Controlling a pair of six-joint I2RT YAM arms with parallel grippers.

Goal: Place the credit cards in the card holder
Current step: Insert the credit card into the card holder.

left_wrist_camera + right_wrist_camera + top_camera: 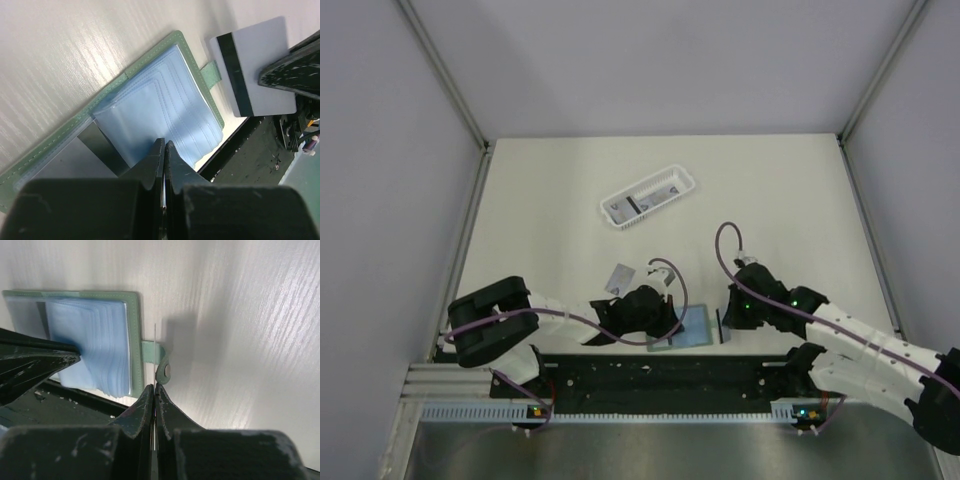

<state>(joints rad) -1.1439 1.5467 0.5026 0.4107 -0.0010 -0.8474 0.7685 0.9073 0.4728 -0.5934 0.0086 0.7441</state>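
Scene: one cream-white table (780, 200) with a faint wood grain and two black-and-white arms, both reaching inward over its near edge.

One white slotted plastic basket (675, 180) lies at mid-table, well apart from the arms. Something grey with a dark stripe lies in it; the number inside is unclear.

Card holder, count one: a flat sage-green rectangular wallet (165, 110) with stitched edges. It lies open at the near edge of the table, between the two grippers. A fanned stack of pale-blue clear sleeves fills its right half. Under the clear pocket on the other half there is a grey face with a dark band; I cannot tell whether that is a card. One green closing strap with a round snap (161, 365) sticks out from its side.

Credit cards seen clearly, count two; both are thin, light grey and rectangular.
- Card A (260, 70): black stripe across its face, held on edge just beside the strap.
- Card B (620, 278): flat on the table behind the left gripper.

Left gripper (164, 146): jaws pressed together, tips on the blue sleeves. Cannot tell whether a sleeve is nipped.

Right gripper (154, 389): jaws clamped on card A, which shows as a thin line between them.
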